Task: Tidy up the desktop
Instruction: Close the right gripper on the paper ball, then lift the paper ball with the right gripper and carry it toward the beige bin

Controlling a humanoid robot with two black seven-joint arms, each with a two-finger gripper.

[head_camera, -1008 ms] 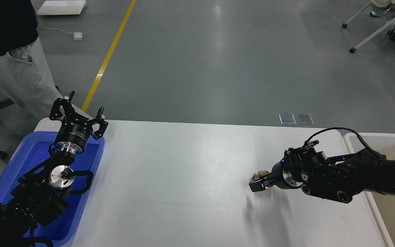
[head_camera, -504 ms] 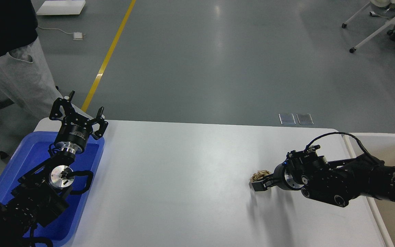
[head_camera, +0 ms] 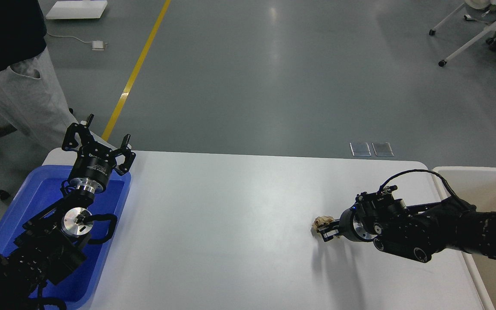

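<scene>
The wide white desktop (head_camera: 230,224) fills the near middle; the right gripper (head_camera: 323,230) lies low over its right part, fingers closed on a crumpled tan scrap (head_camera: 320,222); the left gripper (head_camera: 97,144) hangs spread, holding nothing, above the blue tray (head_camera: 37,189) at left.

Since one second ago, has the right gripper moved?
Yes. The right gripper has shifted slightly left and nearer me, away from the beige bin, at the small brown scrap on the desktop.

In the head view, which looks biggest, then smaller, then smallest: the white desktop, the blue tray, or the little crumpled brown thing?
1. desktop
2. blue tray, partly hidden by the left arm
3. crumpled brown thing, by the right gripper
</scene>
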